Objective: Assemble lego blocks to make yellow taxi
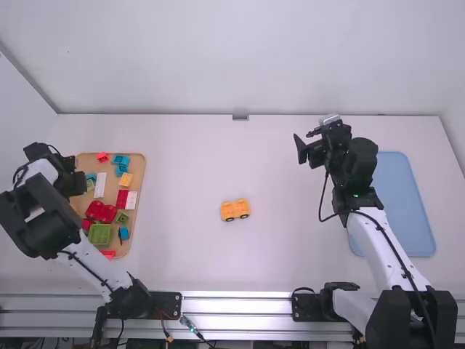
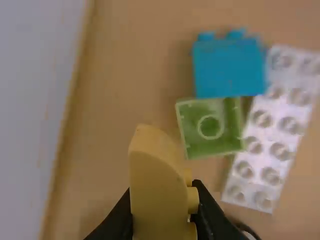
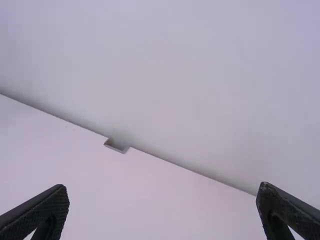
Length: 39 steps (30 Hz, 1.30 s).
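Observation:
My left gripper [image 1: 77, 174] is over the left edge of the wooden tray [image 1: 139, 190]. In the left wrist view, the gripper [image 2: 162, 202] is shut on a yellow curved block [image 2: 156, 175], held above the tray. Around the middle of the table sits a yellow-orange assembly [image 1: 235, 210] with dark wheels. On the right side my right gripper [image 1: 304, 139] is raised and open; in the right wrist view the gripper [image 3: 162, 200] has its fingers wide apart, nothing between them.
The tray holds a blue block [image 2: 227, 67], a green piece [image 2: 210, 127], a long white brick [image 2: 267, 130], a red part [image 1: 100, 211], a light orange block [image 1: 126, 179] and several others. A blue tray [image 1: 404, 196] lies at the right, partly behind the right arm.

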Tool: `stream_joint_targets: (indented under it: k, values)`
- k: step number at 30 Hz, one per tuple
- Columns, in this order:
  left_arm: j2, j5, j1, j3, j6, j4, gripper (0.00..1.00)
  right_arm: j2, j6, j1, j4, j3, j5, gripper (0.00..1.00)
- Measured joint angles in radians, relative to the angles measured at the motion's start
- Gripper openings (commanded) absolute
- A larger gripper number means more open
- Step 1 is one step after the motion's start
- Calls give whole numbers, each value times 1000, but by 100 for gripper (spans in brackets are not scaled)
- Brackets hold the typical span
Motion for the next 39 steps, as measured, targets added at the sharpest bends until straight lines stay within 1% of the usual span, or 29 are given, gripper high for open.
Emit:
stream_joint_targets:
  k: [2, 4, 5, 7, 8, 10, 11, 13, 14, 15, 17, 18, 21, 23, 24, 25, 27, 31, 35, 39]
  values:
    - [-53, -2, -22, -16, -2, 28, 2, 0, 19, 0, 8, 0, -14, 99]
    - [-162, -1, -76, -72, -8, 111, 2, 0, 70, 0, 31, 0, -31, 99]
    - [-183, -2, -89, -86, -8, 128, 2, 1, 82, 0, 37, 0, -34, 99]
    - [-297, 12, -166, -167, 7, 209, 2, 23, 134, 0, 80, 6, -46, 99]
    - [-321, 19, -185, -188, 12, 230, 2, 34, 148, 0, 90, 10, -49, 99]
    - [-413, 65, -277, -271, 50, 295, 2, 93, 206, 0, 107, 37, -73, 99]
    - [-432, 77, -302, -290, 58, 313, 2, 110, 221, 0, 108, 46, -83, 99]
    - [-485, 135, -403, -352, 94, 370, 2, 181, 266, 0, 109, 81, -145, 99]
    - [-492, 148, -422, -362, 102, 382, 2, 208, 276, 2, 108, 96, -171, 99]
    - [-507, 180, -480, -386, 117, 410, 2, 245, 290, 6, 108, 119, -206, 99]
    - [-512, 237, -571, -420, 135, 473, 2, 333, 315, 27, 107, 179, -307, 99]
    - [-512, 259, -599, -431, 140, 496, 2, 356, 323, 35, 107, 194, -334, 99]
    - [-507, 386, -730, -479, 154, 627, 2, 481, 389, 94, 107, 282, -478, 99]
    - [-499, 422, -764, -489, 154, 681, 2, 512, 415, 113, 107, 301, -514, 99]
    - [-489, 451, -793, -498, 148, 735, 2, 538, 443, 127, 107, 315, -548, 100]
    - [-481, 467, -811, -504, 140, 767, 2, 551, 459, 134, 108, 320, -569, 100]
    - [-462, 494, -851, -520, 119, 843, 2, 568, 482, 138, 118, 322, -615, 97]
    - [-415, 517, -903, -533, 53, 964, 2, 573, 501, 132, 159, 323, -697, 87]
    - [-364, 525, -945, -535, -30, 1088, 2, 573, 508, 145, 177, 323, -725, 82]
    - [-332, 518, -977, -535, -137, 1188, 2, 573, 509, 188, 182, 324, -695, 80]
